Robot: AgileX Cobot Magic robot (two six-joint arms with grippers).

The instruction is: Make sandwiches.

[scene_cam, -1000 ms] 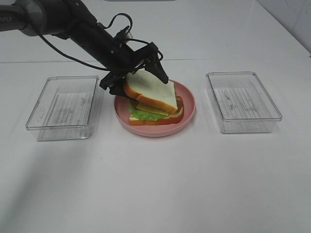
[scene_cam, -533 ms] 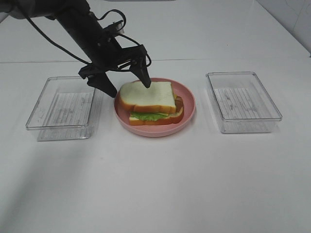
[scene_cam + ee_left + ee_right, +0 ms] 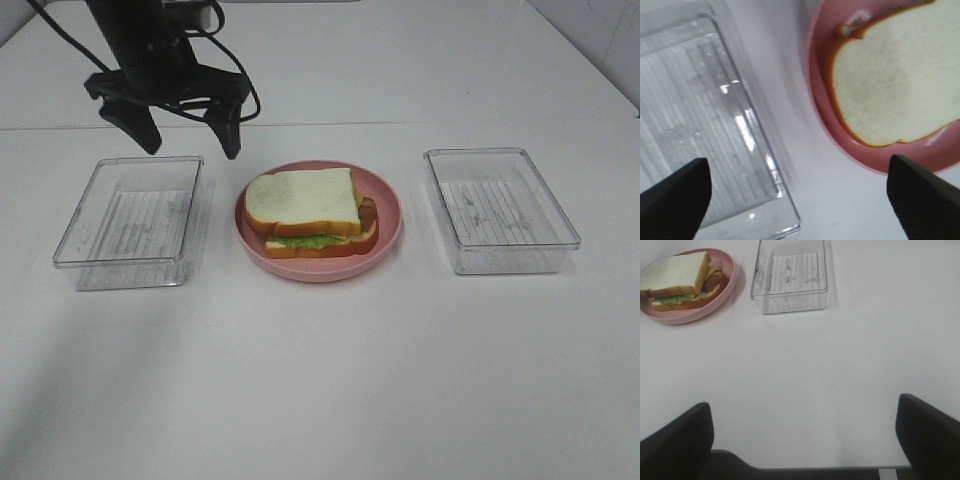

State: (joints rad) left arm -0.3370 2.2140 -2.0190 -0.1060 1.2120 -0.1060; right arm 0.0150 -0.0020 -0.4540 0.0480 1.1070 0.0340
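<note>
The sandwich (image 3: 309,211) lies on a pink round plate (image 3: 388,228) at the table's middle: white bread with orange-brown crust on top, green lettuce, yellow cheese and brown meat between, a second slice beneath. It also shows in the left wrist view (image 3: 895,85) and the right wrist view (image 3: 682,281). My left gripper (image 3: 189,133) is open and empty, raised behind the left clear tray (image 3: 130,222), left of the plate. My right gripper (image 3: 805,437) is open and empty over the table's near part, out of the exterior high view.
Two clear plastic trays flank the plate: the left one (image 3: 700,130) and the right one (image 3: 500,208), also in the right wrist view (image 3: 790,275). Both hold nothing. The white table's front edge (image 3: 815,467) lies under the right gripper.
My left gripper let go of the top bread slice, which now lies flat on the stack. The gripper then rose and drew back to the left, away from the plate.
</note>
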